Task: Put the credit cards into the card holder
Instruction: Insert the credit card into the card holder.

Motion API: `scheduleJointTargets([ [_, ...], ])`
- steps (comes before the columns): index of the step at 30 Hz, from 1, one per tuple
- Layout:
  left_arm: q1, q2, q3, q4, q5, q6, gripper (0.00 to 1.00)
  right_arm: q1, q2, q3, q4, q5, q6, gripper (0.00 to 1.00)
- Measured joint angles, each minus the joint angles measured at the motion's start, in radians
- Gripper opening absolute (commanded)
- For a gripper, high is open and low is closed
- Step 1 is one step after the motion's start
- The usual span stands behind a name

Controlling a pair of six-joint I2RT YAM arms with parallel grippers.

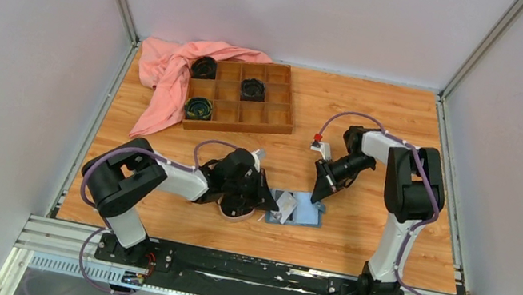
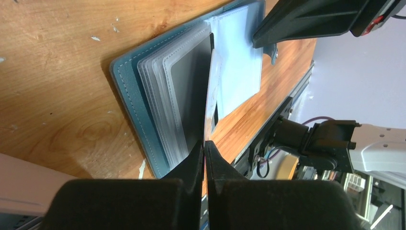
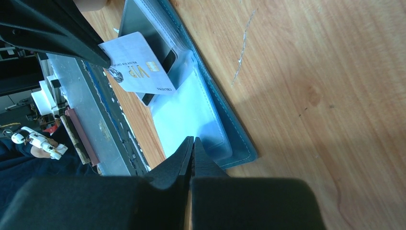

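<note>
While card holder [image 2: 125,91] lies open w/ black card [image 2: 189,96] sleeved, left end effector [image 2: 205,146] pinches grey card [image 3: 139,64]; right end effector [image 3: 192,143] closed.

Your left gripper [image 2: 205,146] is at bottom centre with its jaws together. A thin pale card [image 2: 213,84] runs edge-on up from the tips; it looks pinched, but that's hard to confirm. The card holder [image 2: 129,91] lies open on the table [image 2: 52,57] near its edge, clear sleeves fanned, with a black card [image 2: 189,91] in the top sleeve. The right gripper [image 2: 256,42] is closed, its tip over the holder's pale right page.
</note>
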Motion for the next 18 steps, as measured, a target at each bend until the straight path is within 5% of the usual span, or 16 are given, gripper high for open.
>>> scheduleJointTargets([
  [18, -0.079, 0.012, 0.027, 0.002, -0.171, -0.061, 0.0, 0.001, 0.0, 0.0, -0.002, 0.005, 0.0, 0.0],
])
